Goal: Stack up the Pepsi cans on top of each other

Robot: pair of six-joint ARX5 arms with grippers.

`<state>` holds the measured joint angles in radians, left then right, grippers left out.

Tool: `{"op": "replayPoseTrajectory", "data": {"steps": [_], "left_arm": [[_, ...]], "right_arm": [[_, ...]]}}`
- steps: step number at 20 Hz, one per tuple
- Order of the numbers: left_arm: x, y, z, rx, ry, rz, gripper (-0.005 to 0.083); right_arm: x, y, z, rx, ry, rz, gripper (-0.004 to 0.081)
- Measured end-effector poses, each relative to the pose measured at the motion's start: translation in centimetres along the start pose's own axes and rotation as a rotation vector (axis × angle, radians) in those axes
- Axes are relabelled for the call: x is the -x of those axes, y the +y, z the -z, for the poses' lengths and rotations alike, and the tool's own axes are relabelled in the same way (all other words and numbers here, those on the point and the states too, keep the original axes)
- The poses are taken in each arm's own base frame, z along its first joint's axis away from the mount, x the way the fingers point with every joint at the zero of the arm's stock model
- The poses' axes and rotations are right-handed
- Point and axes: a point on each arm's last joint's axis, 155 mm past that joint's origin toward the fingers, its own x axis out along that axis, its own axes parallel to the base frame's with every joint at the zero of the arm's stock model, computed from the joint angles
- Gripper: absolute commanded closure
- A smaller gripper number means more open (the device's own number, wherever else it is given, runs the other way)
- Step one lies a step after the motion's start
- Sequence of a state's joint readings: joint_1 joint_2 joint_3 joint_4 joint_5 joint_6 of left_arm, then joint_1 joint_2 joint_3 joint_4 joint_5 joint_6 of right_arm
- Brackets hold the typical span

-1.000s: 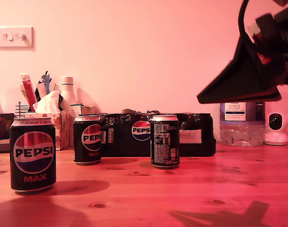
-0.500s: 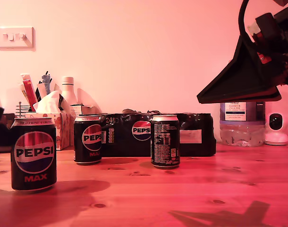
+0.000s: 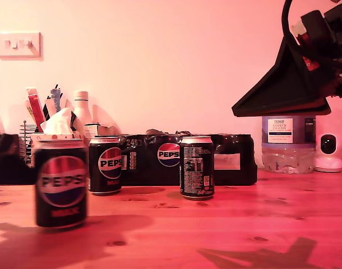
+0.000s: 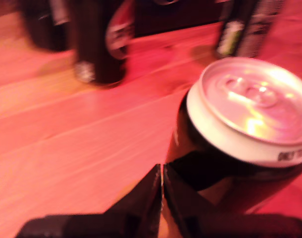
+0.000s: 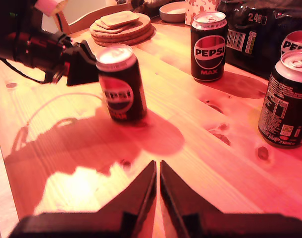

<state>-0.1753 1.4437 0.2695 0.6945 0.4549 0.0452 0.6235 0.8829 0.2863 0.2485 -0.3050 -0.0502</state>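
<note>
Three black Pepsi Max cans stand on the wooden table (image 3: 227, 224). The nearest can (image 3: 60, 185) is blurred with motion at the exterior view's left. My first gripper (image 4: 162, 171) is shut, its closed tips pressed against that can's (image 4: 240, 124) side below the silver top. The second wrist view shows the same can (image 5: 120, 84) leaning slightly with the first gripper (image 5: 83, 62) behind it. A second can (image 3: 109, 165) and a third can (image 3: 197, 167), its text side showing, stand further back. My second gripper (image 5: 157, 166) is shut and empty, and hangs high (image 3: 238, 109) at the exterior view's right.
A black shrink-wrapped Pepsi multipack (image 3: 227, 159) lies behind the cans. A water bottle (image 3: 287, 144) and a small white camera (image 3: 328, 152) stand at the exterior view's right. A tissue box (image 3: 58, 128) and a holder with tubes stand at its left. Stacked wooden discs (image 5: 120, 25) lie beyond.
The nearest can has slid towards the exterior view's right and now blurs. A dark arm has come in behind it from that view's left. The second arm rose slightly.
</note>
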Motion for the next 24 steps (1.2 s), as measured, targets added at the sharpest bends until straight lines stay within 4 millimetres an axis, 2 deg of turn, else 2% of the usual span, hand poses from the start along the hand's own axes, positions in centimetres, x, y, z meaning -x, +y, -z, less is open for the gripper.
{"op": "replayPoseTrajectory", "data": {"steps": [7,14,19,24], "left_arm": [[-1.2,-3.4,-0.1,-0.006,-0.011,0.093,0.0795],[-2.1,-5.8,1.6,-0.006,0.038,0.161,0.0795],[-2.5,-9.3,1.1,-0.055,0.022,0.256,0.0795],[-2.6,-9.9,0.8,-0.064,0.016,0.27,0.0795]], "right_arm": [[0.0,0.0,-0.8,0.006,-0.031,0.001,0.0781],[0.0,0.0,-0.9,0.004,-0.035,0.002,0.0781],[0.0,0.0,-0.9,0.003,-0.035,0.002,0.0781],[0.0,0.0,-0.9,0.004,-0.037,0.002,0.0781]]}}
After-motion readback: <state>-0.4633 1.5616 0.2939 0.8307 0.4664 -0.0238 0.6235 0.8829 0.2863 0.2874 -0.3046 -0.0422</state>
